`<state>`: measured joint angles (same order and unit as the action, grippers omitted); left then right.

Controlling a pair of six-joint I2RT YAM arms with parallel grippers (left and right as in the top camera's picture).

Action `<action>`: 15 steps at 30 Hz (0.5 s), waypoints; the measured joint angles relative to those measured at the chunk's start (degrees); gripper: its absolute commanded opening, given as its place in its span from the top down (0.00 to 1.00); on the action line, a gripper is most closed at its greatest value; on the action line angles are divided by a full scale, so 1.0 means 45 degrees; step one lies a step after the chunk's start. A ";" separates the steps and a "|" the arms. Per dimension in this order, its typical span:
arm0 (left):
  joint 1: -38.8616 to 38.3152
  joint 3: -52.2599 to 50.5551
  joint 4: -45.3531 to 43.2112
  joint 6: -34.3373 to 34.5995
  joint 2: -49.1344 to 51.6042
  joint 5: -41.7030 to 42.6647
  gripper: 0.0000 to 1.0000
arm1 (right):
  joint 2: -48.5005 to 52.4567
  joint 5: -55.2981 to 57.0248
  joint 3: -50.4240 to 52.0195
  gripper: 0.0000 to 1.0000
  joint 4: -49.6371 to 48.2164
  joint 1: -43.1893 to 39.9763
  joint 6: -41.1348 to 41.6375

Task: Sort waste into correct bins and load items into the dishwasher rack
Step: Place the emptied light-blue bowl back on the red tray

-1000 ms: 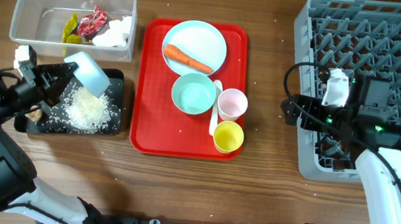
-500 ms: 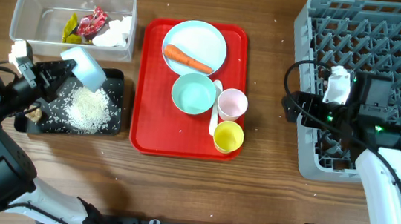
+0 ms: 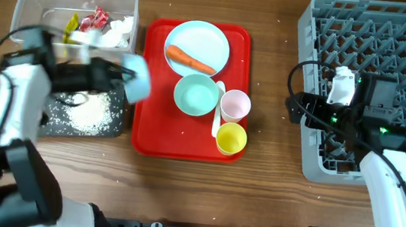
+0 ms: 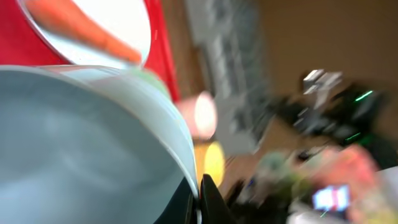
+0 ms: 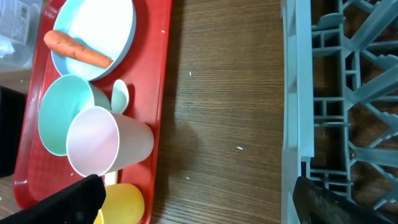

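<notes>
My left gripper (image 3: 118,77) is shut on the rim of a pale blue bowl (image 3: 136,85) and holds it, blurred, between the black tray (image 3: 114,121) and the red serving tray; in the left wrist view the bowl (image 4: 81,143) fills the lower left of the frame and the fingers (image 4: 199,200) pinch its rim. White rice (image 3: 86,111) lies in the black tray. The clear tub (image 3: 33,5) holds wrappers (image 3: 92,20) and tissue (image 3: 119,30). A carrot (image 3: 190,59) lies on the plate (image 3: 207,38). My right gripper (image 3: 297,112) (image 5: 199,208) is open and empty beside the dishwasher rack (image 3: 377,41).
The red serving tray (image 3: 148,134) carries the plate, a second pale blue bowl (image 3: 196,95), a pink cup (image 3: 235,104), a yellow cup (image 3: 231,138) and a white spoon (image 3: 216,119). In the right wrist view, bare wood lies between the red tray (image 5: 163,81) and the rack (image 5: 298,93).
My left arm has swung right and carried the bowl from over the black tray to the left edge of the red tray. The right arm has not moved.
</notes>
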<state>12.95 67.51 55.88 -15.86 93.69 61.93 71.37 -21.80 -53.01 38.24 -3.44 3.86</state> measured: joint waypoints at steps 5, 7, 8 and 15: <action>-0.3910 0.0015 0.0199 0.1613 -0.0044 -0.5999 0.96 | 0.0000 0.0000 0.0000 0.01 0.0024 0.0000 0.0000; -0.5144 0.0015 0.0291 0.2390 -0.0024 -0.8160 0.96 | 0.0000 0.0000 0.0000 0.01 0.0053 0.0000 0.0000; -0.5557 0.0015 0.0296 0.2667 -0.0010 -0.8801 0.96 | 0.0000 0.0000 0.0000 0.01 0.0073 0.0000 0.0000; -0.7436 0.0015 0.0384 0.3619 0.0029 -1.0520 0.56 | 0.0000 0.0000 0.0000 0.00 0.0068 -0.0005 0.0000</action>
<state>-20.51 67.57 57.60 0.43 93.82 14.59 71.37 -21.80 -53.01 38.54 -3.46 3.86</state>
